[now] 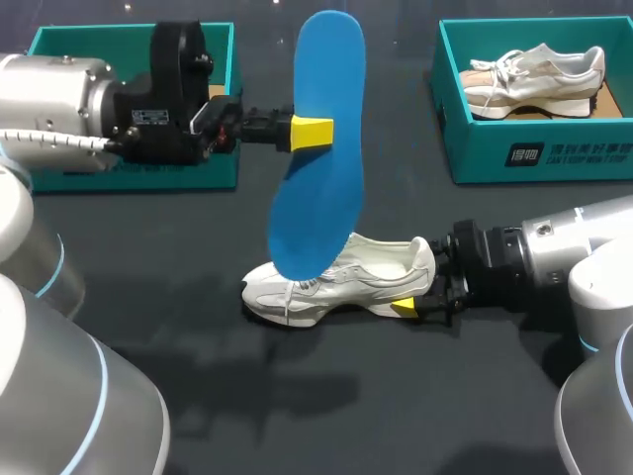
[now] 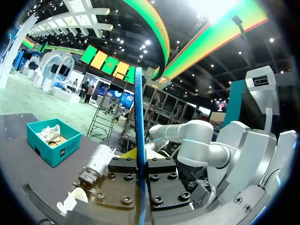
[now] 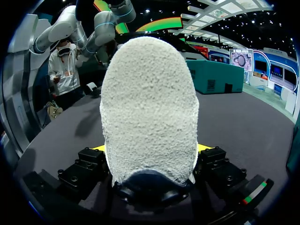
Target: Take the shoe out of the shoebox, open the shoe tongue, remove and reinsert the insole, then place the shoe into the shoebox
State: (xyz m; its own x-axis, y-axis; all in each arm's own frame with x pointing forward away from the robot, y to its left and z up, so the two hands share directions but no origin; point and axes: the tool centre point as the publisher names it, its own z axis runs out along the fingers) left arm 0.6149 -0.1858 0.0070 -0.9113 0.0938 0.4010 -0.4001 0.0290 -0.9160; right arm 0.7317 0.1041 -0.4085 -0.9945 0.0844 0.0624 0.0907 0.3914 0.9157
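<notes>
Progress roughly midway, judging by the layout. Resting on table (image 1: 396,396), outside the teal shoebox (image 1: 138,180) at far left: shoe (image 1: 326,282), upright on its sole. Hanging above it, fully out: blue insole (image 1: 321,148). Clamped on the shoe's heel: right gripper (image 1: 423,289); pinching the insole's edge: left gripper (image 1: 315,132). Left to do: reinserting the insole, returning the shoe to the shoebox.

Not much else going on: dark worktop (image 1: 415,396), and at its far right corner an open teal box (image 1: 539,153) with a beige-and-white laced sneaker (image 1: 534,79) inside.
</notes>
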